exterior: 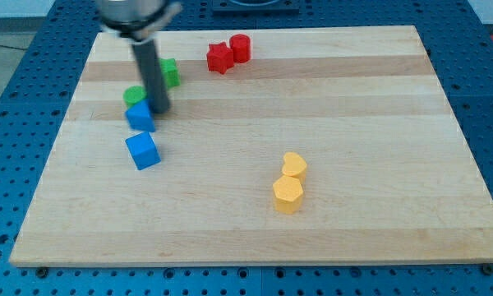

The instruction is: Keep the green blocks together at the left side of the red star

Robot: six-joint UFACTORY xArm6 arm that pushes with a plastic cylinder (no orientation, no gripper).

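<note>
The red star (219, 57) lies near the view's top, touching a red cylinder (241, 48) on its right. One green block (171, 72) sits left of the star, partly hidden behind my rod. A second green block (134, 95) lies lower left of it, apart from it. My tip (160, 110) rests between the two green blocks, just right of the lower one and touching the upper blue block (140, 116).
A blue cube (142, 150) lies below the upper blue block. A yellow heart (294, 165) and a yellow hexagon (287, 195) sit together at the lower middle right. The wooden board (353, 123) rests on a blue perforated table.
</note>
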